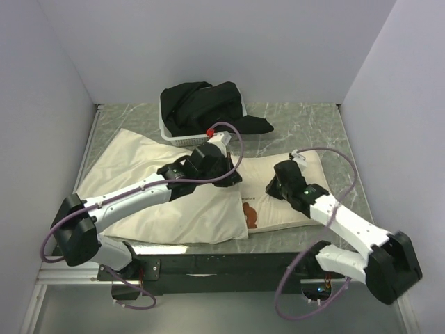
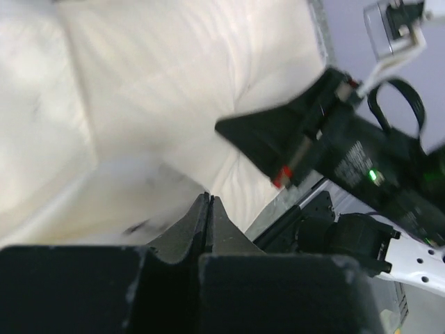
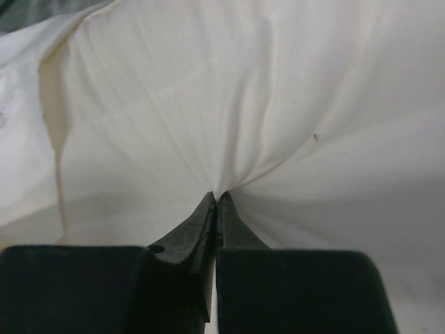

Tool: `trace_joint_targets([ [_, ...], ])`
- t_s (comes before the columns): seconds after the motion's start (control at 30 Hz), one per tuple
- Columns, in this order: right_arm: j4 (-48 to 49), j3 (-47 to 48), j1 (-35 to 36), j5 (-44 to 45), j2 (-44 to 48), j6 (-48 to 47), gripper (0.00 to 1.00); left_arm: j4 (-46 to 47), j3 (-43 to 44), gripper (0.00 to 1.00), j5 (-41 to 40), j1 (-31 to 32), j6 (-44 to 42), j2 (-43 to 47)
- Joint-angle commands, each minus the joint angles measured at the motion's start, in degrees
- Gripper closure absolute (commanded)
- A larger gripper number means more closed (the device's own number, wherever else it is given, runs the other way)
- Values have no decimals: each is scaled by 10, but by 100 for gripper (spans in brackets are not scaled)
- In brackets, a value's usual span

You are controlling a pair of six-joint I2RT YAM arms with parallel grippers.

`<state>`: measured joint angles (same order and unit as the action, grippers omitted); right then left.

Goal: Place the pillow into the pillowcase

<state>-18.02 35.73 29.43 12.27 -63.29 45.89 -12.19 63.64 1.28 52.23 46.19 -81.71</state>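
Cream, one pillow (image 1: 268, 212) touches one pillowcase (image 1: 139, 163); right pincer (image 3: 217, 198) nips the pillow, left pincer (image 2: 208, 202) is squeezed shut, two in all.

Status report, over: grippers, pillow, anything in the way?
Left gripper shut on pillowcase edge. Right gripper shut, pinching pillow. Pillow mostly outside case. Black cloth behind, not blocking.
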Motion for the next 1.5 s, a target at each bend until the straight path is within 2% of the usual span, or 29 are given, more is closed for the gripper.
trace_joint_targets([
  [0.0, -43, 49, 56, -55, 122, 46, 100, -9, 47, 99, 14, 9, -27, 12],
  [0.13, -38, 70, 118, -23, 145, 103, 100, -35, 98, 99, 19, 23, -35, 4],
  [0.23, -52, 89, 122, 21, 134, 123, 100, -43, 119, 99, 26, 38, -32, 0],
  [0.4, -47, 135, 37, 16, 120, 109, 100, -47, 83, 99, 12, 73, -20, 36],
  [0.53, -35, 147, 25, 6, 113, 121, 100, -42, 18, 99, -11, 87, 3, 87],
  [0.6, -12, 124, 57, 1, 122, 147, 100, -50, 9, 98, -38, 87, 10, 104],
  [0.7, 6, 105, 138, 44, 133, 180, 100, -65, 28, 97, -76, 81, 12, 96],
  [0.77, 4, 95, 167, 69, 135, 194, 100, -73, 45, 98, -95, 72, 10, 82],
  [0.87, 22, 83, 178, 51, 145, 205, 100, -79, 78, 98, -100, 32, 4, 59],
  [0.97, 27, 98, 179, 49, 135, 207, 100, -70, 116, 98, -67, -6, -7, 35],
  [1.07, 19, 143, 178, 71, 114, 205, 100, -91, 184, 97, -30, -1, -23, -6],
  [1.2, 11, 193, 179, 76, 93, 206, 100, -112, 229, 95, -57, 35, -30, -17],
  [1.33, 72, 149, 201, 80, 99, 229, 100, -122, 211, 90, -102, 30, -32, 21],
  [1.47, 133, 69, 234, 110, 71, 259, 100, -113, 150, 90, -93, 1, -15, 58],
])
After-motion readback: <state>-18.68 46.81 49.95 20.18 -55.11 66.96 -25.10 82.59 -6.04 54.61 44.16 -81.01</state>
